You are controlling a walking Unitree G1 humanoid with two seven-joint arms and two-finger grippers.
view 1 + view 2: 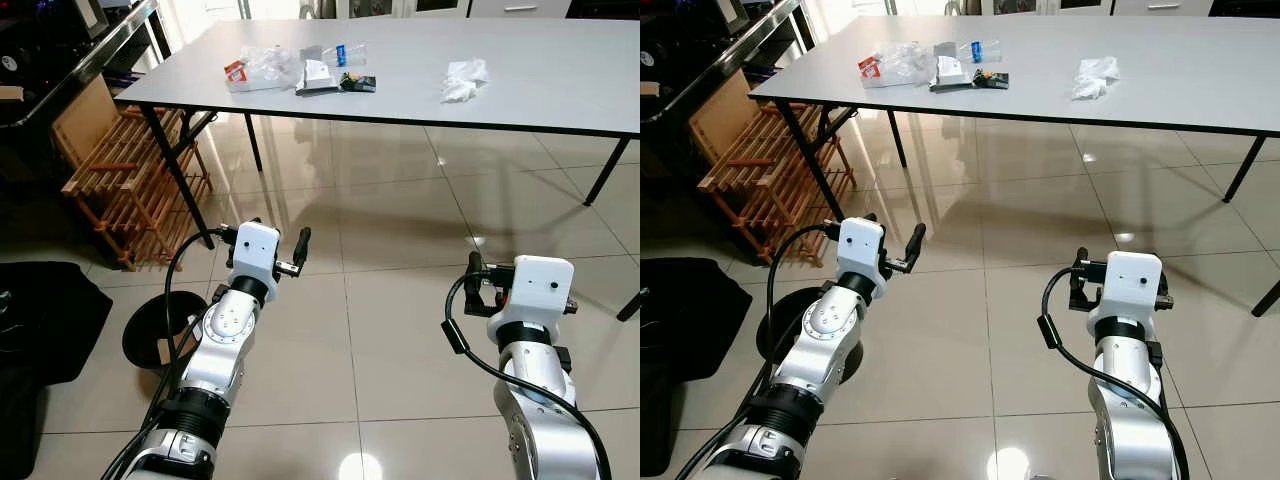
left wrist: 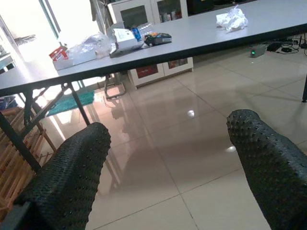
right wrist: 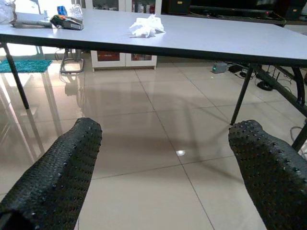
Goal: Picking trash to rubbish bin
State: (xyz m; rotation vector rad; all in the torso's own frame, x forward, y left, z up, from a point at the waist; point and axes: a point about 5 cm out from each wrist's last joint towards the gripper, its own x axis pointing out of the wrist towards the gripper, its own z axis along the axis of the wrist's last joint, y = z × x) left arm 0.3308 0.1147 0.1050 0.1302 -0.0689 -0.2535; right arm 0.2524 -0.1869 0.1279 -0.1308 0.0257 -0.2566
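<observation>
While we stand back on the glossy tiled floor (image 1: pixel 400 300), a long grey table (image 1: pixel 560 80) spans the room well ahead of both sets of jaws, with nothing between it and our fingers but bare tile. To the left of it, beyond the left gripper (image 1: pixel 268 250), a slatted wooden rack (image 1: pixel 130 180) leans by the table's black legs. Nearest our left arm, low on the floor and just beside its elbow, sits a round black rubbish bin (image 1: pixel 150 330), with a dark cloth heap (image 1: pixel 40 320) further out to that side.

The trash lies on the tabletop, far forward of the jaws. Ahead of the left gripper we see a cluster: a crumpled clear plastic bag (image 1: pixel 262 65) with a small red packet (image 1: pixel 235 70) at its outer edge, a white carton (image 1: pixel 318 76), a dark wrapper (image 1: pixel 358 83) touching it, and a small blue-labelled bottle (image 1: pixel 345 52) behind. Well apart from these, more in line with the right gripper (image 1: pixel 490 292), rests a crumpled white tissue (image 1: pixel 463 80).

Both grippers hover above the floor, empty. In the wrist views the left fingers (image 2: pixel 72 177) stand wide apart, and the right fingers (image 3: pixel 57 172) are spread just as widely.
</observation>
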